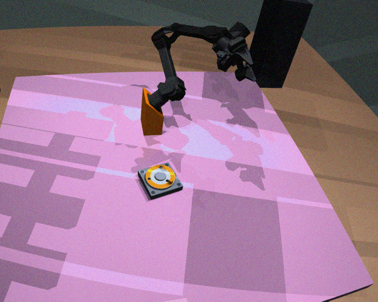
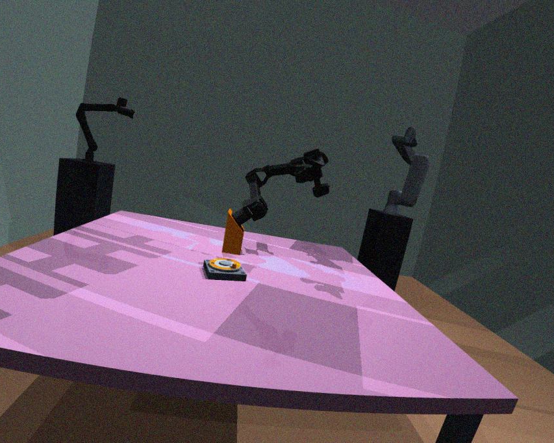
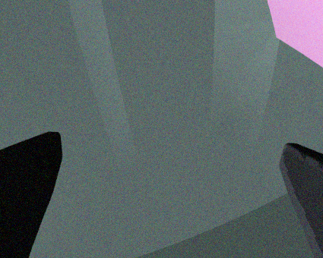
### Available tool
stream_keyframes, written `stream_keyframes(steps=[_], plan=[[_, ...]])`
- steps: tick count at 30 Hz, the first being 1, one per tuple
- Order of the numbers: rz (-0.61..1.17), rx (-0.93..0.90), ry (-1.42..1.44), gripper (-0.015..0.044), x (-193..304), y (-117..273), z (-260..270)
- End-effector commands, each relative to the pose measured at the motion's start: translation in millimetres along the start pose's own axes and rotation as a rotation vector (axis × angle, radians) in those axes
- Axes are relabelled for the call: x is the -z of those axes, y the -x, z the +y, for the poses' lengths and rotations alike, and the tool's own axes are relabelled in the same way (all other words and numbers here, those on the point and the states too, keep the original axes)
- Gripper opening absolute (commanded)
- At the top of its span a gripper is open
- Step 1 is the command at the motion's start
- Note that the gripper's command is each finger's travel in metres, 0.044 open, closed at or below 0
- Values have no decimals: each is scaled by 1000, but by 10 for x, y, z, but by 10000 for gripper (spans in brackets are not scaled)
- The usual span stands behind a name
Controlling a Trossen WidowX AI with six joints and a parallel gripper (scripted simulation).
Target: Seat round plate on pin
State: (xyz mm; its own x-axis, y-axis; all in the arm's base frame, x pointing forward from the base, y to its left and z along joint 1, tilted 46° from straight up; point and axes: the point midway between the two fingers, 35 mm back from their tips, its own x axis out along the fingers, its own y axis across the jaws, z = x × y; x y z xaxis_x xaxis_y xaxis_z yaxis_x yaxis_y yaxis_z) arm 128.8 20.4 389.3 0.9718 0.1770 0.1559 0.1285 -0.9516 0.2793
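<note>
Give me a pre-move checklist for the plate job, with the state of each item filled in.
1. Claw open and holding nothing: ok.
2. Claw positioned over the round plate: not ok, it hangs high and far off, beyond the arm's orange mount.
3. Robot not touching the plate: ok.
4. Plate sits on the post of the grey base: ok.
5. Tab hole over the pin: cannot tell, too small.
6. Plate visible in the wrist view: not ok.

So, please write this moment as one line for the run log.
gripper: open, raised, far from plate | plate: on base, untouched | pin seating: cannot tell | wrist view: fingers wide, nothing between
</note>
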Motion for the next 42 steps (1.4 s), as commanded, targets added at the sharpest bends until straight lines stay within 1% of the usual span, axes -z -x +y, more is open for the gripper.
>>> stream_keyframes(steps=[1, 4, 8, 10, 15, 16, 18, 21, 24, 26, 28, 32, 35, 40, 42], plan=[[-7, 4, 15, 374, -7, -19, -9], [-100, 74, 222, 295, -129, -279, -127], [-231, 233, 548, 190, -414, -691, -302], [-254, 262, 594, 137, -481, -752, -325], [-392, 506, 894, 6, -1022, -1132, -471], [-412, 564, 948, 0, -1141, -1194, -497], [-417, 602, 985, 0, -1207, -1232, -508], [-423, 776, 1125, 0, -1503, -1378, -545], [-391, 966, 1244, 0, -1833, -1497, -571], [-383, 1005, 1265, 0, -1907, -1519, -569], [-352, 1112, 1316, 0, -2118, -1571, -561], [-236, 1333, 1391, 0, -2589, -1634, -535], [-176, 1402, 1387, 0, -2779, -1632, -544], [82, 1565, 1383, 0, -3306, -1598, -577], [131, 1580, 1390, 0, -3368, -1596, -582]])
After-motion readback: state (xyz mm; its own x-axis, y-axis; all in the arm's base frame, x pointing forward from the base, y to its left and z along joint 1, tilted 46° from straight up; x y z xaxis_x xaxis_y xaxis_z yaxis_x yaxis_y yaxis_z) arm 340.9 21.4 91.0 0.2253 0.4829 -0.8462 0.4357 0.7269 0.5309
